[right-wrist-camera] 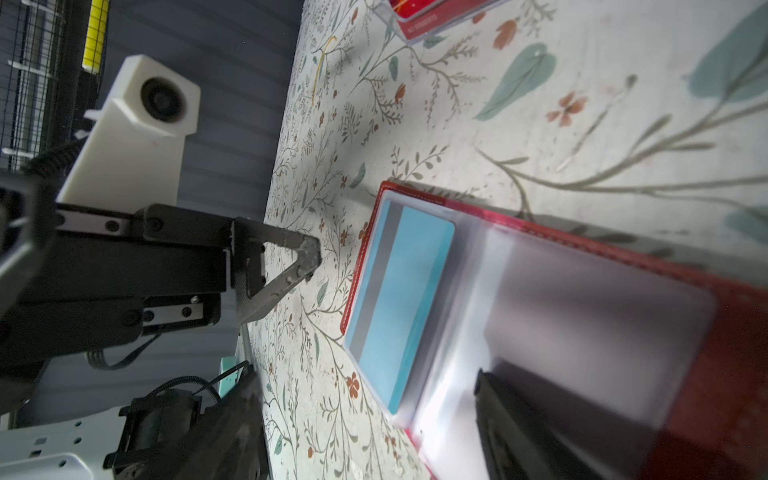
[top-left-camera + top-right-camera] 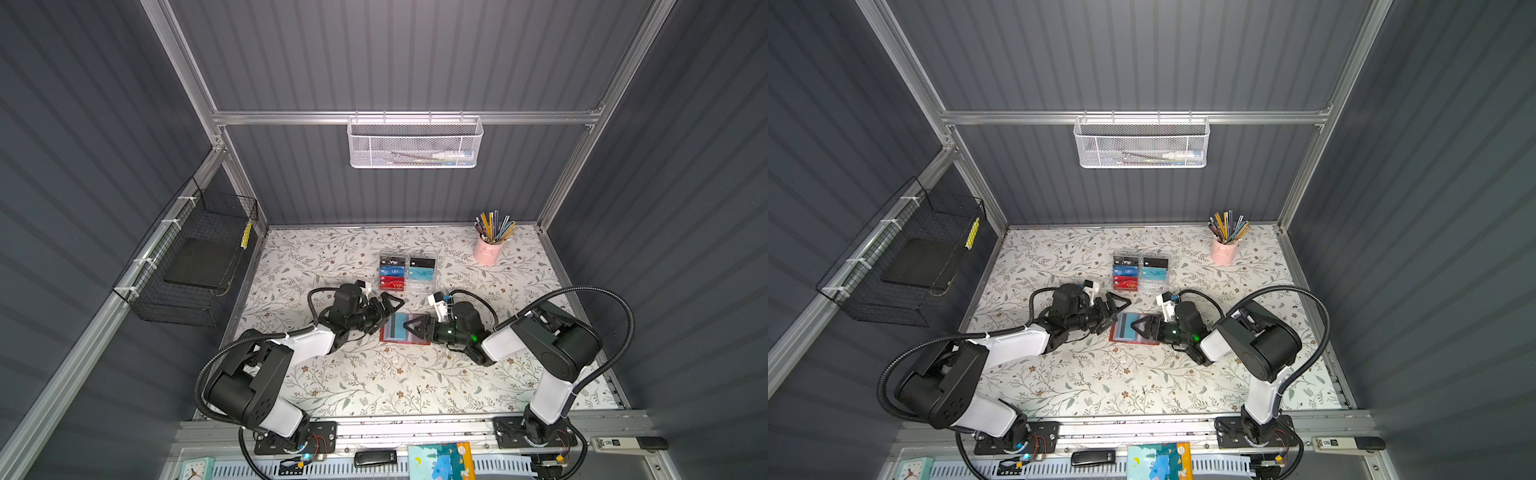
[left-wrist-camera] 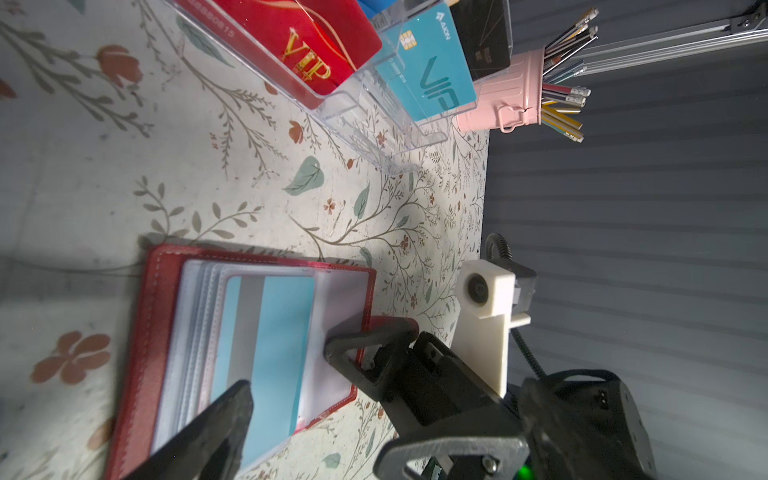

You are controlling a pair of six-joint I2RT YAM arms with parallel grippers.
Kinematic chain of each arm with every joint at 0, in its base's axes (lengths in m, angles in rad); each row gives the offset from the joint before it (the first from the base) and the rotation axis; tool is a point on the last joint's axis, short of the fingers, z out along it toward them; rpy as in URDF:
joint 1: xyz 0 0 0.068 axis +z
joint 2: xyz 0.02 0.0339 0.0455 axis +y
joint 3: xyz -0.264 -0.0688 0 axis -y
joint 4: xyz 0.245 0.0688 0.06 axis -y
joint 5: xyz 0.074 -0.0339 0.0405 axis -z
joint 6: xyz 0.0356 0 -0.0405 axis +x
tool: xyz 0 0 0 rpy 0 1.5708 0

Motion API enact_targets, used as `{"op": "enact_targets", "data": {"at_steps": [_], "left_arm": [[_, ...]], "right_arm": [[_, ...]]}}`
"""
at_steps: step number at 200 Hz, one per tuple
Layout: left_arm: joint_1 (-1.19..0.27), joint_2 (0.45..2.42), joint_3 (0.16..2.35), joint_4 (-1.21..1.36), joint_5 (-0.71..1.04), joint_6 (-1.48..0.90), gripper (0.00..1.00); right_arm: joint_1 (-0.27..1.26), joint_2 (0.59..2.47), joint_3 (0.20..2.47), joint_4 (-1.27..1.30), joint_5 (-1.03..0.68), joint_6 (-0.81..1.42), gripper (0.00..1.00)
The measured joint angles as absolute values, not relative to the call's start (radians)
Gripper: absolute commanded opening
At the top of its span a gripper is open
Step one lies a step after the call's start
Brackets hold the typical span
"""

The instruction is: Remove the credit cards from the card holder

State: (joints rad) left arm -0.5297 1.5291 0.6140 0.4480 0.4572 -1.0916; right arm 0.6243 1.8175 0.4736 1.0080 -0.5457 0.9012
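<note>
The red card holder (image 2: 415,341) (image 2: 1121,340) lies open on the floral table between both arms. A light-blue credit card (image 2: 397,326) (image 3: 274,345) (image 1: 399,291) with a grey stripe sits in its left clear sleeve. A second teal credit card (image 3: 428,75) with VIP lettering stands in the clear rack (image 2: 424,286). My right gripper (image 2: 413,328) (image 1: 365,415) is open, with one finger over the holder's right-hand sleeve page. My left gripper (image 2: 388,313) (image 3: 316,419) is open, holds nothing, and hovers at the holder's left edge.
The rack also holds black, dark blue and red VIP cards (image 2: 392,272). A pink cup of pencils (image 2: 488,249) stands at the back right. A black wire basket (image 2: 195,266) hangs on the left wall and a white mesh basket (image 2: 413,143) on the back wall.
</note>
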Motion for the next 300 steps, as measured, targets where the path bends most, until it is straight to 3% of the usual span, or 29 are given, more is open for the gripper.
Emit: {"op": "enact_targets", "data": {"at_steps": [72, 124, 210, 300], "left_arm": [[-0.528, 1.626, 0.617, 0.515, 0.469, -1.110, 1.00], [-0.509, 1.631, 0.591, 0.560, 0.474, -1.110, 1.00], [-0.495, 1.631, 0.574, 0.590, 0.484, -1.110, 1.00], [-0.489, 1.631, 0.526, 0.673, 0.498, -1.111, 1.00]], "right_arm": [[0.622, 1.889, 0.423, 1.258, -0.594, 0.937, 0.92], [0.623, 1.890, 0.410, 1.282, -0.595, 0.932, 0.93], [0.706, 1.608, 0.435, 0.777, -0.288, 0.663, 0.98], [0.765, 1.677, 0.570, 0.563, 0.008, 0.513, 0.99]]}}
